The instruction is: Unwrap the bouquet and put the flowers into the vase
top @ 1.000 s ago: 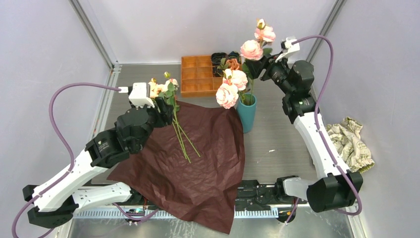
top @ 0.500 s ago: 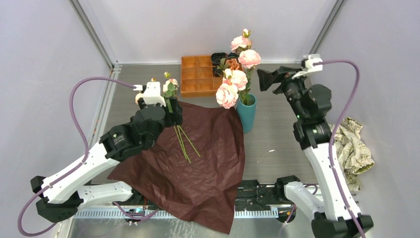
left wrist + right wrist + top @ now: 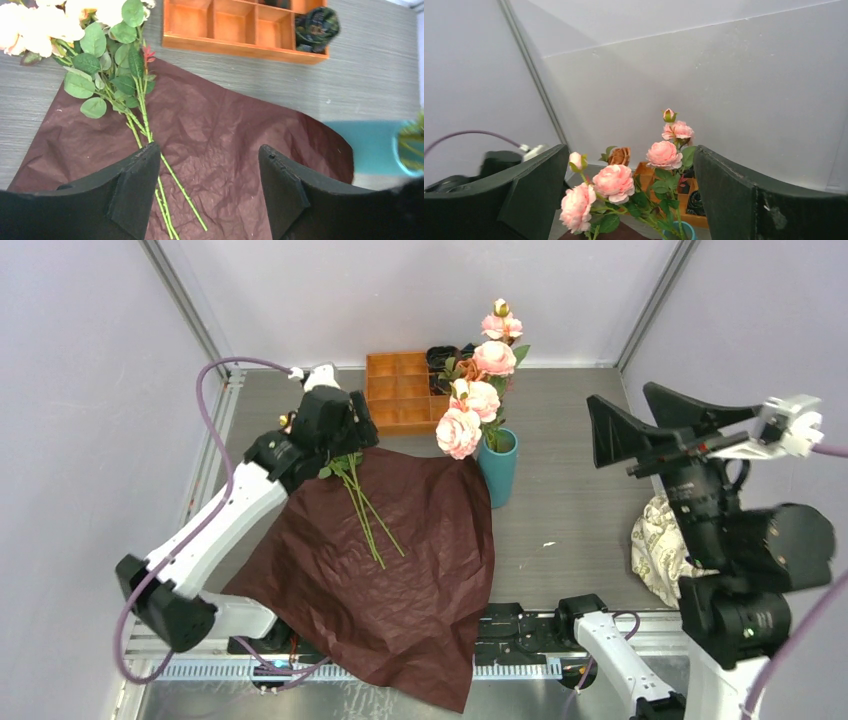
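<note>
The bouquet lies opened out: its dark red wrapping paper [image 3: 400, 560] is spread flat on the table. A few flowers [image 3: 362, 515] rest on its far left corner, stems pointing toward me. Their cream heads [image 3: 40, 25] and leaves [image 3: 95, 65] show in the left wrist view. My left gripper [image 3: 335, 425] [image 3: 208, 150] hovers over them, open and empty. The teal vase [image 3: 499, 468] [image 3: 370, 147] [image 3: 684, 231] stands at the paper's far right corner, holding several pink roses [image 3: 470, 405] [image 3: 613, 181]. My right gripper [image 3: 620, 415] [image 3: 630, 150] is raised well right of the vase, open and empty, facing the roses.
An orange compartment tray [image 3: 400, 390] [image 3: 240, 30] with dark rosettes [image 3: 440, 358] [image 3: 316, 27] sits at the back, behind the vase. A beige patterned cloth [image 3: 655, 550] lies on the right, partly behind my right arm. Grey walls close in the table on three sides.
My right gripper let go of the rose stem in the vase, opened wide and pulled back up and to the right. My left gripper opened wider and moved farther back over the lying flowers.
</note>
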### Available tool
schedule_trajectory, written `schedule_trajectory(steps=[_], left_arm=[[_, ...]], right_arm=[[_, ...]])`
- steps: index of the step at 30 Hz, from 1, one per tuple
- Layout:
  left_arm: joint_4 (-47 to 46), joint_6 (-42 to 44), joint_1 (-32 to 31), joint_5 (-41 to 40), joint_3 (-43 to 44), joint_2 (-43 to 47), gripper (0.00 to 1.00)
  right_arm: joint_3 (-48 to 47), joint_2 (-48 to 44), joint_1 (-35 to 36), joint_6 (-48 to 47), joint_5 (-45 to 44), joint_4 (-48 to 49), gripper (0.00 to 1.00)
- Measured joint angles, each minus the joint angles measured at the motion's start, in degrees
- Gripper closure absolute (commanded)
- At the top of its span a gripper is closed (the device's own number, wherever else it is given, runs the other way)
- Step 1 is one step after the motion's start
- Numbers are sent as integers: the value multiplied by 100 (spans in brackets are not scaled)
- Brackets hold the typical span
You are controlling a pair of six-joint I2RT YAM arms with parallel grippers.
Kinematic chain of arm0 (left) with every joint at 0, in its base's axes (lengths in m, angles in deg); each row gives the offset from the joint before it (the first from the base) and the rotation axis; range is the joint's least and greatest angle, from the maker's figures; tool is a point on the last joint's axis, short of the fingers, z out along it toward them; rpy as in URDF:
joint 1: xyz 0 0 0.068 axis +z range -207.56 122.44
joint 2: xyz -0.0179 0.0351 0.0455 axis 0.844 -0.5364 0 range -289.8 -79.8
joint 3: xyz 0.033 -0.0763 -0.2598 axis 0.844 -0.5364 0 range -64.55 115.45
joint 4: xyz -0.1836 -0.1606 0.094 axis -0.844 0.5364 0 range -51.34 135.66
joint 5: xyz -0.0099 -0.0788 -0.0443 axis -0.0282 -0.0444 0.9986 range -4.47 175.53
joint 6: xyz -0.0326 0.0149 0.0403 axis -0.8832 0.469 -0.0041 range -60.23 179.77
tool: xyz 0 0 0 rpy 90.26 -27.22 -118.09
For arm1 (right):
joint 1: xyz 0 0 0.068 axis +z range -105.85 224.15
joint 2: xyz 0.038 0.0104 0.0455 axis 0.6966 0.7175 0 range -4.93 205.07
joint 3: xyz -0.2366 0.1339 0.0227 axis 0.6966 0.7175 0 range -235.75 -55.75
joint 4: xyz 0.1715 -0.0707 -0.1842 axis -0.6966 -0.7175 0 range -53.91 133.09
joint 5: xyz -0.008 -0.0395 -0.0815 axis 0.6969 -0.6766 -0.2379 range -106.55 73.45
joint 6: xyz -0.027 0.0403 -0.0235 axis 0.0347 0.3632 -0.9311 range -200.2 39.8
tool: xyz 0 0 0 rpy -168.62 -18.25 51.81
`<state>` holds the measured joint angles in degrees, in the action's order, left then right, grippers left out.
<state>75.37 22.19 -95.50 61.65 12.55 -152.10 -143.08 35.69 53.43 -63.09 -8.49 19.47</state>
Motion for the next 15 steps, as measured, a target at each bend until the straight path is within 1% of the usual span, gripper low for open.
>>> schedule_trajectory(steps=[1, 5, 10, 15], left_arm=[[31, -101, 236, 190, 85, -199, 34], [275, -385, 901, 597, 535, -1246, 34], [739, -603, 1209, 793, 992, -2511, 34], [951, -800, 1456, 973, 1176, -3383, 35]], right_arm=[[-223, 2, 0, 17, 24, -164, 1], [-817, 2, -157, -4, -39, -968, 2], [-1043, 11, -444, -2, -85, -1882, 3], [-1117, 28, -776, 39, 48, -2398, 2]])
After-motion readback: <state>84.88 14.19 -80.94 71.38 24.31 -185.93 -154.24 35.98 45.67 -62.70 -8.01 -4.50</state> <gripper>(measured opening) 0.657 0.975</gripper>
